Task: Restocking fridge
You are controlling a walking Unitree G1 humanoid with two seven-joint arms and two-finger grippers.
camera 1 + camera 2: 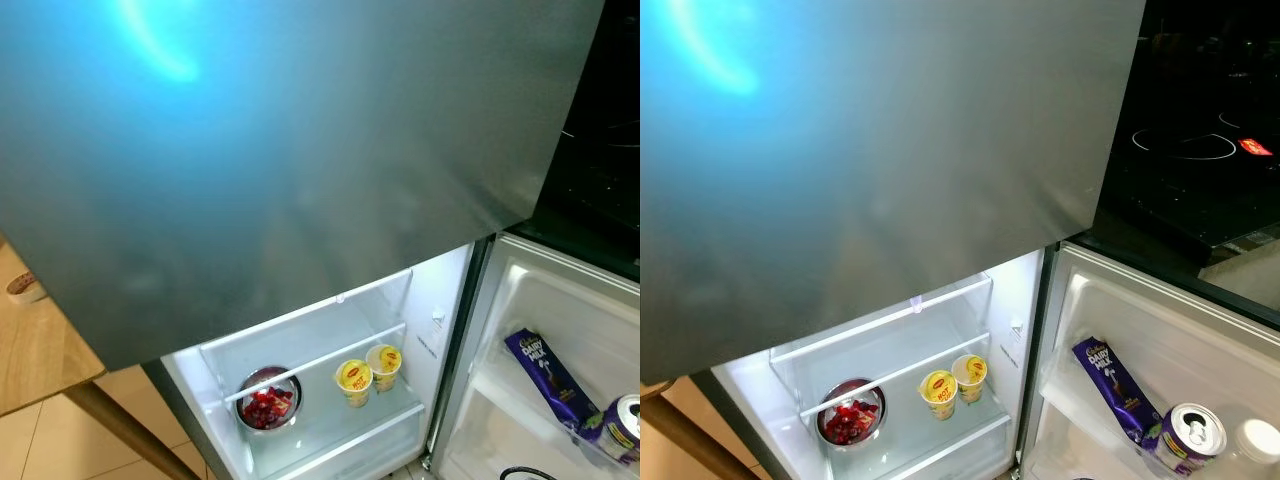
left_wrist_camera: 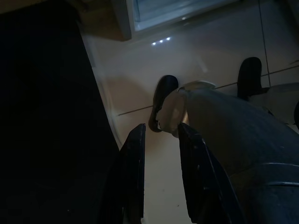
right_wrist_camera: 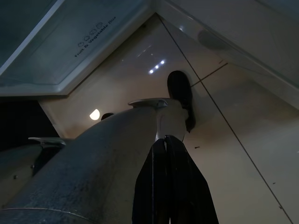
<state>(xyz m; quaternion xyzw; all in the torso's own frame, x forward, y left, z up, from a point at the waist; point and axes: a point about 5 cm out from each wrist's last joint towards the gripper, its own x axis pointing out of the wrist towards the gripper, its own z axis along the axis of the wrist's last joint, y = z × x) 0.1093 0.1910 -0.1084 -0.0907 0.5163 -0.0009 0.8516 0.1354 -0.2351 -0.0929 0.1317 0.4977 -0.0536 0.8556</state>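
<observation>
Grey steel freezer door [image 1: 280, 150] closed; lower fridge compartment [image 1: 330, 400] open w/ steel bowl [image 1: 267, 400], two yellow noodle cups [image 1: 368, 372], purple chocolate bar [image 1: 1118, 385] stocked; left end effector [image 2: 161, 140] released, right end effector [image 3: 169, 154] clenched empty, restocking approx. partway.

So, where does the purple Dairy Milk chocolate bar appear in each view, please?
Left eye view: the Dairy Milk bar stands in the door shelf, lower right.
Right eye view: the same bar, lower right, beside a can.
Left wrist view: not in it.
Right wrist view: not in it.
Shared landmark: two yellow noodle cups on the fridge shelf, left of the bar.
</observation>
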